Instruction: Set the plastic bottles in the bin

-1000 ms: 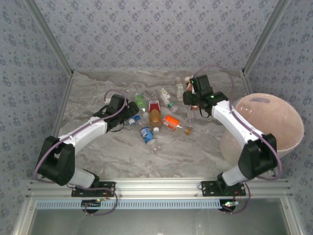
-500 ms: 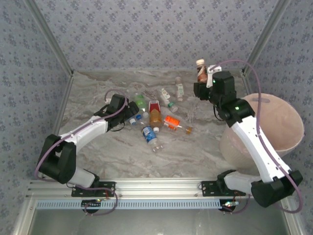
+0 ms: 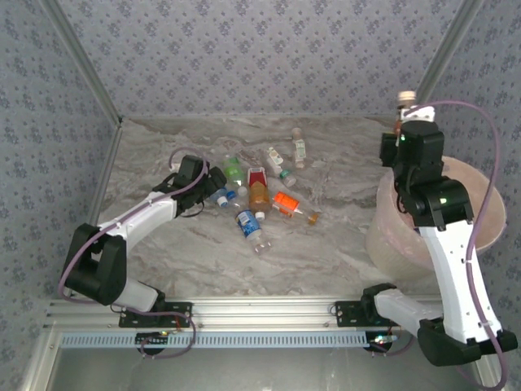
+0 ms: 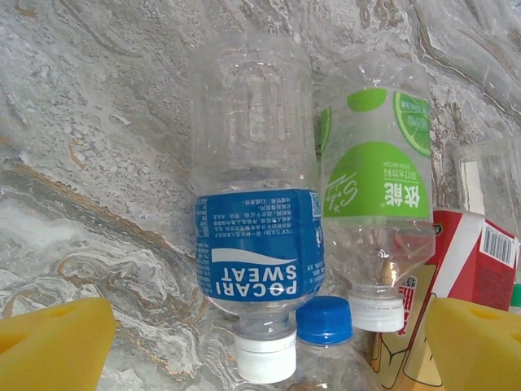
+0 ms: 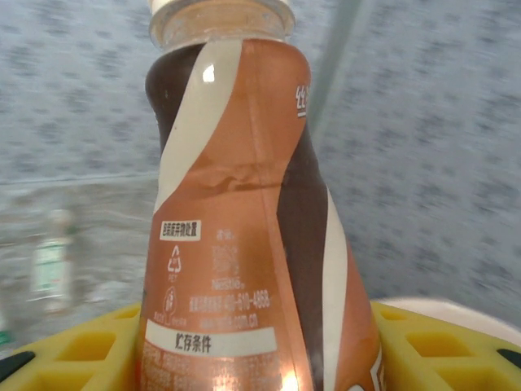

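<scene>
Brown bottle (image 5: pixel 244 204), clamped in right pincer (image 5: pixel 252 346), has swung toward the bin (image 3: pixel 482 202); left pincer (image 4: pixel 269 342) gapes.

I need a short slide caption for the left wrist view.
Open left gripper poised over a blue-label bottle lying beside a green-label bottle.

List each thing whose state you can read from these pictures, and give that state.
brown bottle: upright, capped, gripped
right gripper: shut on the brown bottle, high beside the bin
left gripper: open, low over the Pocari Sweat bottle
Pocari Sweat bottle: lying down, capped
green-label bottle: lying down, capped
bin: open-topped, contents hidden
</scene>
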Robot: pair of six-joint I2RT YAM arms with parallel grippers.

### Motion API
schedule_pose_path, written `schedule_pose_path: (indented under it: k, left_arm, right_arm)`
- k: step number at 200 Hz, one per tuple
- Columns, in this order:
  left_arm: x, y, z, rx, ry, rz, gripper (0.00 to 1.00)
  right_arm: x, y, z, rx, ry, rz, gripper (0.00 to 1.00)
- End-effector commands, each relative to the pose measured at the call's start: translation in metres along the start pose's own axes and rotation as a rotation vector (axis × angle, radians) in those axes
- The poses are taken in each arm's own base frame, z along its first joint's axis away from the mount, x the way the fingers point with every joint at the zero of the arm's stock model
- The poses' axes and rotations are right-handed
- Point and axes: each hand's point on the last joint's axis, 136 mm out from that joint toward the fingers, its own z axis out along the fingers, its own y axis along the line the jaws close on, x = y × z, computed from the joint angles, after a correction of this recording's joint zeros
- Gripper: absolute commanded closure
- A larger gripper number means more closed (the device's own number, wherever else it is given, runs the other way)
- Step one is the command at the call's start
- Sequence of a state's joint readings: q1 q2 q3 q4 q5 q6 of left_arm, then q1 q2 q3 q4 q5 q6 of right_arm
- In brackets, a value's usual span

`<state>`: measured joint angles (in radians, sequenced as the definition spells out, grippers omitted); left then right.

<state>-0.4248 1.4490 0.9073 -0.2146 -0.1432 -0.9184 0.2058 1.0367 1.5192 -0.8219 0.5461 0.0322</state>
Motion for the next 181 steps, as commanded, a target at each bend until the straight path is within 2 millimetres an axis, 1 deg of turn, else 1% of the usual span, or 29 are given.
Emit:
schedule_pose_path:
  k: [1, 11, 31, 54, 73, 100, 127, 158, 181]
  left_arm:
    - [-0.009, -0.004, -0.005, 0.003, -0.01, -0.016, 0.02]
    - [-0.01, -0.005, -0.005, 0.006, -0.01, -0.017, 0.02]
    - [-0.011, -0.007, -0.005, 0.008, -0.004, -0.014, 0.02]
    - [-0.011, -0.008, -0.005, 0.005, 0.0, -0.016, 0.02]
    - [-0.011, -0.01, -0.005, 0.008, 0.011, -0.021, 0.02]
    - [-0.012, -0.01, -0.004, 0.006, 0.011, -0.021, 0.02]
    - [-0.015, -0.004, 0.0, -0.003, 0.026, -0.05, 0.02]
    - [-0.015, -0.002, -0.001, -0.005, 0.037, -0.06, 0.02]
    - [-0.016, -0.003, -0.002, -0.005, 0.04, -0.058, 0.02]
  right_arm:
    - [0.019, -0.055, -0.015, 0.195, 0.065, 0.002, 0.51]
    - [0.024, -0.068, -0.017, 0.234, 0.071, 0.024, 0.51]
    - [0.034, -0.086, -0.02, 0.297, 0.082, 0.046, 0.51]
    - [0.053, -0.105, -0.019, 0.397, 0.136, 0.036, 0.51]
    - [0.069, -0.124, -0.023, 0.494, 0.176, 0.042, 0.5]
    - [0.086, -0.135, -0.022, 0.531, 0.205, 0.067, 0.5]
    - [0.103, -0.146, -0.017, 0.586, 0.261, 0.064, 0.49]
    - [0.114, -0.157, -0.018, 0.651, 0.284, 0.082, 0.45]
    - [0.121, -0.161, -0.015, 0.676, 0.301, 0.074, 0.43]
